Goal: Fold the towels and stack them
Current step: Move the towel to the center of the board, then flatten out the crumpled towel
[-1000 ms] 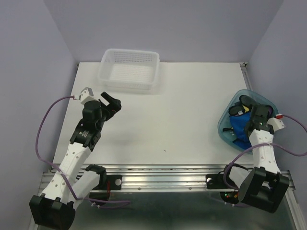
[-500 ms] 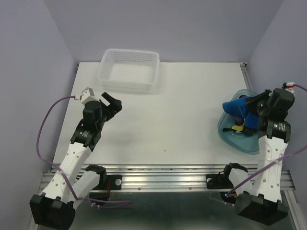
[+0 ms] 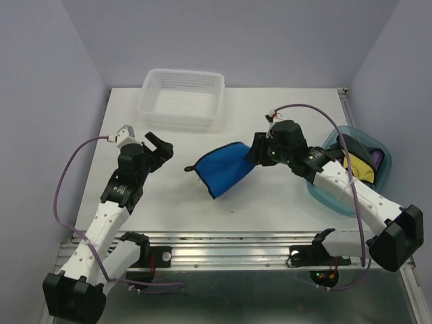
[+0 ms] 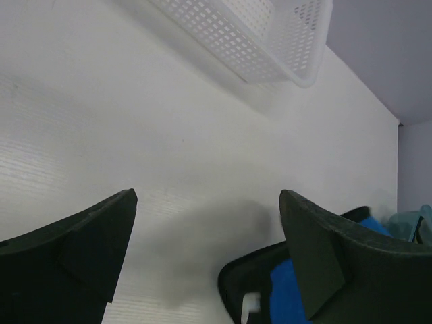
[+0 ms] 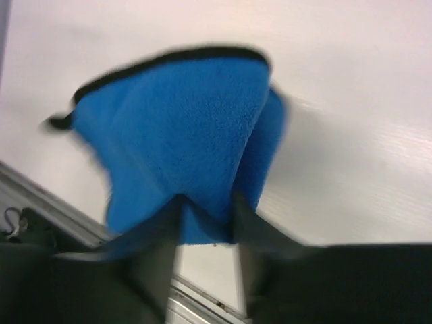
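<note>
A bright blue towel (image 3: 223, 169) with a dark edge hangs spread above the middle of the table. My right gripper (image 3: 254, 155) is letting go of its right end. In the right wrist view the blue towel (image 5: 182, 135) is being let go by the parting fingers of the right gripper (image 5: 206, 212), blurred by motion. More towels lie in the translucent blue tub (image 3: 322, 189) at the right: yellow (image 3: 356, 163), purple (image 3: 376, 159) and black (image 3: 347, 142). My left gripper (image 3: 156, 147) stands open over the left of the table, holding nothing. In its own view the left gripper (image 4: 208, 197) shows the blue towel (image 4: 285, 297) at the bottom right.
A white mesh basket (image 3: 182, 98) stands at the back left of the table, and the basket (image 4: 270, 40) also shows in the left wrist view. A metal rail (image 3: 229, 246) runs along the near edge.
My right arm swung left out of the tub, carrying the blue towel to the table's middle. The left arm has stayed put.
</note>
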`<state>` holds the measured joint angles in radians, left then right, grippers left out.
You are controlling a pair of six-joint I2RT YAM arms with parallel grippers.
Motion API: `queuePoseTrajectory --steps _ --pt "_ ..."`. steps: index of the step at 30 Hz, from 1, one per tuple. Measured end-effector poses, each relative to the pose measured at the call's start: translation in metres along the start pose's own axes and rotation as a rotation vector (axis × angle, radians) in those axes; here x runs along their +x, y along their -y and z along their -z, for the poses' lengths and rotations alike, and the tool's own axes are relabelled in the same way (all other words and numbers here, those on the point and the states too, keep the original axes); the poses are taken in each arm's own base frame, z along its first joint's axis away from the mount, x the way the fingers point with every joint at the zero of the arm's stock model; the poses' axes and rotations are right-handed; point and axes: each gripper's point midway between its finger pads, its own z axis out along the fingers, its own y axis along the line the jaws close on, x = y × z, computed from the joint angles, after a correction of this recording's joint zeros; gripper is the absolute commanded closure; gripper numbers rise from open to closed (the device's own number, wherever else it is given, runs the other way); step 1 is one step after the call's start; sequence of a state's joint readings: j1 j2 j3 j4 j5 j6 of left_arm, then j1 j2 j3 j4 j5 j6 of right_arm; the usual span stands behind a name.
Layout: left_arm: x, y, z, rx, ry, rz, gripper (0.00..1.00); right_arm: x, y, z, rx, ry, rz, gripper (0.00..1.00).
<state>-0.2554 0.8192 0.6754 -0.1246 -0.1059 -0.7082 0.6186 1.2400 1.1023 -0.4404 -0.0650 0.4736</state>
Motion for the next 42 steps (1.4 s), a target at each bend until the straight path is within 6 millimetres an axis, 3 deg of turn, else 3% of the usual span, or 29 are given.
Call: queuePoseTrajectory --steps 2,6,8,11,14,18,22,27,30,34,38,42 --pt "0.003 -0.002 0.000 -0.003 -0.003 0.004 0.01 0.009 0.022 -0.004 0.085 0.001 -0.020 0.01" --pt "0.010 -0.008 -0.001 -0.016 -0.018 0.011 0.01 0.014 0.065 -0.002 0.286 0.041 -0.061 0.00" --pt "0.018 -0.013 -0.004 -0.027 -0.039 0.013 0.01 0.014 0.075 0.001 0.339 0.057 -0.067 0.00" --pt "0.044 -0.028 -0.010 -0.055 -0.115 0.012 0.01 0.023 0.085 0.003 0.375 0.056 -0.070 0.00" --pt "0.088 -0.042 -0.014 -0.079 -0.247 -0.008 0.01 0.040 0.091 0.002 0.389 0.014 -0.064 0.00" --pt "0.150 -0.038 -0.002 -0.042 -0.443 -0.075 0.01 0.069 0.079 -0.008 0.370 -0.069 -0.007 0.00" --pt "0.190 -0.026 0.013 -0.004 -0.549 -0.133 0.01 0.095 0.073 -0.032 0.381 -0.165 0.046 0.00" --pt "0.213 -0.029 0.017 -0.032 -0.605 -0.163 0.02 0.091 0.069 -0.072 0.408 -0.212 0.064 0.00" --pt "0.225 -0.025 0.025 -0.023 -0.633 -0.180 0.03 0.087 0.061 -0.086 0.395 -0.204 0.067 0.00" --pt "0.243 -0.016 0.039 0.013 -0.673 -0.219 0.14 0.088 0.057 -0.095 0.401 -0.207 0.070 0.00" --pt "0.254 -0.020 0.041 -0.018 -0.691 -0.253 0.21 0.089 0.058 -0.103 0.408 -0.210 0.068 0.01" --pt "0.259 -0.021 0.039 -0.054 -0.690 -0.280 0.37 0.092 0.059 -0.111 0.414 -0.217 0.066 0.04"
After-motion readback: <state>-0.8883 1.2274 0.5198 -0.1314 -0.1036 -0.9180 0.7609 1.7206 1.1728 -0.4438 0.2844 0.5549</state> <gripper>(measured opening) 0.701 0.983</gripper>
